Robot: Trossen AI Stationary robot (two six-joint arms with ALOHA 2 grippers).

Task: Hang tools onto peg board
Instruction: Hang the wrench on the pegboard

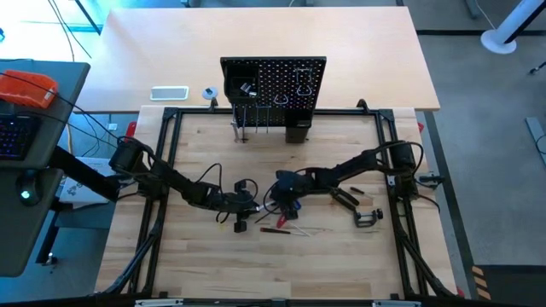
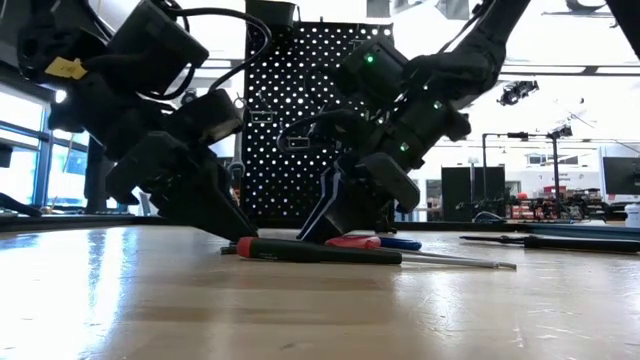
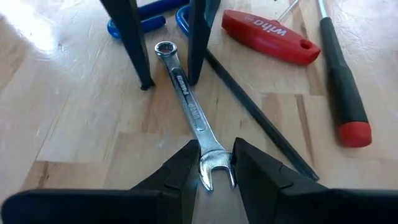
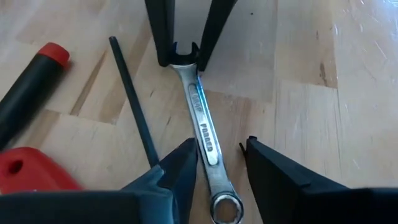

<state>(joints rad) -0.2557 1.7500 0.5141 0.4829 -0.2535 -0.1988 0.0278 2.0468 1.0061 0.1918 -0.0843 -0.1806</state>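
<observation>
Both arms reach low toward the middle of the desk, meeting over one silver combination wrench lying flat on the wood. The left pincer is clamped on the wrench's open-jaw end. The right pincer straddles the shank near the ring end, its fingers standing apart, one side clear of the metal. Beside the wrench lie a red-handled hex key and a black screwdriver with a red cap; blue handles are cut off at the frame's edge. The peg board stands upright at the desk's far edge.
</observation>
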